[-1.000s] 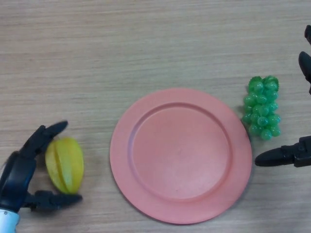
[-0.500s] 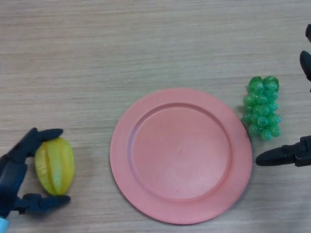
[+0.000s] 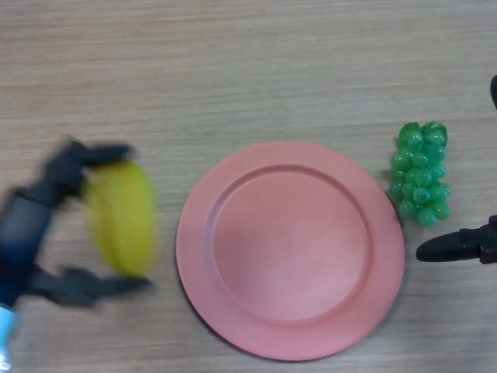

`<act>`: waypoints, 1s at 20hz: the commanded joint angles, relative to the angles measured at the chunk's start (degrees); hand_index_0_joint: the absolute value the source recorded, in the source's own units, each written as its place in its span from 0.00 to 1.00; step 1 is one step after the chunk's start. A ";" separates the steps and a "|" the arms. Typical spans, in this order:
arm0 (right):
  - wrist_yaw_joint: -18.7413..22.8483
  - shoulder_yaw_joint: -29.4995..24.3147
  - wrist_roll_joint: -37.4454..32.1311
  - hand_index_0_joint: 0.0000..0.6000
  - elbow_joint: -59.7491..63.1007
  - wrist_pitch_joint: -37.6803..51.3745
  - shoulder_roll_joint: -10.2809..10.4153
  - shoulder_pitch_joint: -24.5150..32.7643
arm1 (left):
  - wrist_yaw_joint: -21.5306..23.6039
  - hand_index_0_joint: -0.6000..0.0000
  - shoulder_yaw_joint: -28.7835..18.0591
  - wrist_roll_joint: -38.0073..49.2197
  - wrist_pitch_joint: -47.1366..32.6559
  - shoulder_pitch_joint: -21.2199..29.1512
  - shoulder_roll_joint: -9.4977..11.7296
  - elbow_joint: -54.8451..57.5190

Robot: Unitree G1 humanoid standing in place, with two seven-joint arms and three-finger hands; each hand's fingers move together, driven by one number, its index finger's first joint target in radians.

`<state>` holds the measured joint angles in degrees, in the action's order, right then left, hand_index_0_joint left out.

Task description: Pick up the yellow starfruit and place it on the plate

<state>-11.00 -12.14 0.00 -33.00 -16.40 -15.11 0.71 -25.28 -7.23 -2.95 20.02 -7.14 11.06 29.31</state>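
Left hand: left hand (image 3: pixel 35 225) comes in low at the near left edge of the table, fingers above and thumb below, curled round the yellow starfruit (image 3: pixel 122 219) so that the fruit sits clamped between them.
Starfruit position: it stands roughly upright in that grasp, long axis running near to far, just beside the left rim of the plate (image 3: pixel 291 249) and not yet over it; whether it is lifted clear of the table (image 3: pixel 233 70) I cannot tell.
Hold point: the upper finger (image 3: pixel 101 152) lies across the far end of the fruit and the thumb (image 3: pixel 101 288) hooks under the near end, so the grip is end to end along its length.
Handling: my judgement is that the fruit is light and fairly stiff, with a smooth, waxy skin and raised ridges; it could twist or slide out of an end-to-end pinch, so a firm but not crushing squeeze in the grooves between ridges seems safest.
Plate: pink, round, shallow, nothing on it, centred in front of the robot; the broad flat middle gives plenty of room for a landing.
Right hand: right hand (image 3: pixel 466 247) shows at the right edge, one finger stretched out flat toward the plate, holding nothing.
Grapes: green grapes (image 3: pixel 420 172) lie beyond that hand, touching or nearly touching the plate's right rim, well apart from the starfruit.
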 commanded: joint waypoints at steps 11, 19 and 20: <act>0.91 -6.93 -3.05 0.00 -6.95 6.06 -2.56 0.33 | 16.33 0.00 14.05 -5.54 -18.18 13.78 -0.10 -12.93; 1.82 -4.67 -0.75 0.00 -7.37 4.43 -2.56 1.53 | 14.09 1.00 15.38 -7.58 -18.16 13.71 -0.17 -12.77; 2.63 -2.96 0.10 0.00 -7.01 4.04 -2.33 2.24 | 12.59 1.00 14.73 -8.06 -17.11 13.61 -0.17 -12.07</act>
<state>-10.78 -13.28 0.11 -36.59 -16.87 -15.35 1.22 -12.69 8.06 -9.13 7.92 5.18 10.50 13.58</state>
